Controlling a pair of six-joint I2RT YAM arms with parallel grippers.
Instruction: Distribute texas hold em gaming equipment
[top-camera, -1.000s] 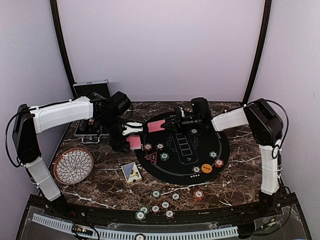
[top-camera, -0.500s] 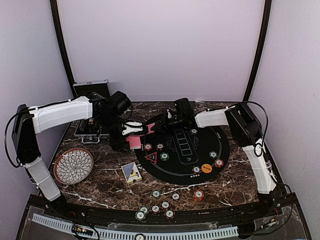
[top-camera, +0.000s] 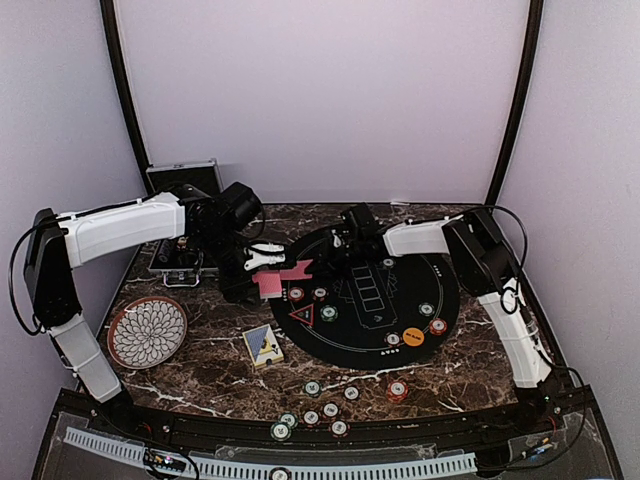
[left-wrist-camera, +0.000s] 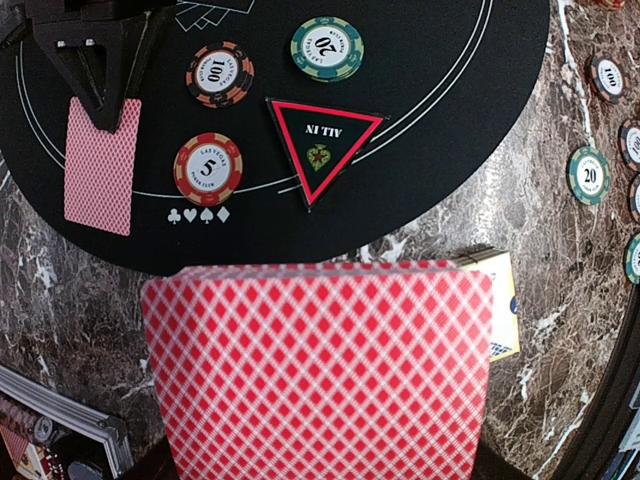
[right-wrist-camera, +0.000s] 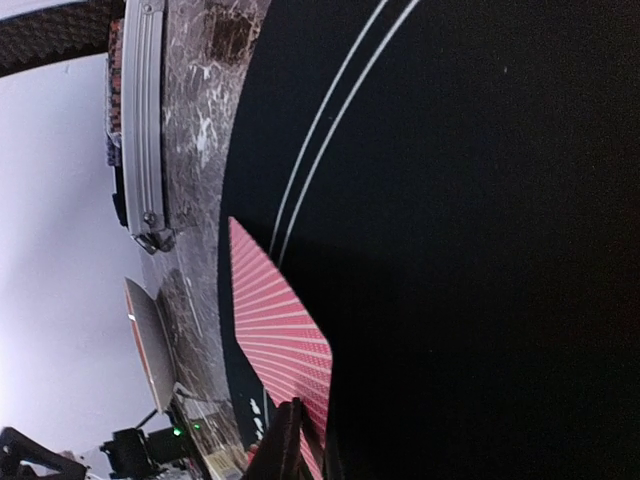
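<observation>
At the left rim of the round black felt mat (left-wrist-camera: 440, 90), the right gripper (left-wrist-camera: 100, 112) has its jaws nearly together on one end of a single red-backed playing card (left-wrist-camera: 98, 170) lying flat over the felt. Is it still pinching? I cannot tell. The left gripper (top-camera: 262, 266) clamps the red-backed deck (left-wrist-camera: 320, 370) just beside the mat.

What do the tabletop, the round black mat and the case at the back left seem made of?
Tabletop: dark brown marble or marble-look laminate, white veins, slight gloss. Round mat: matte black, probably felt or rubber; printed white lines, no glare. Case: silver metal, likely aluminium; bright rimmed edges.
</observation>
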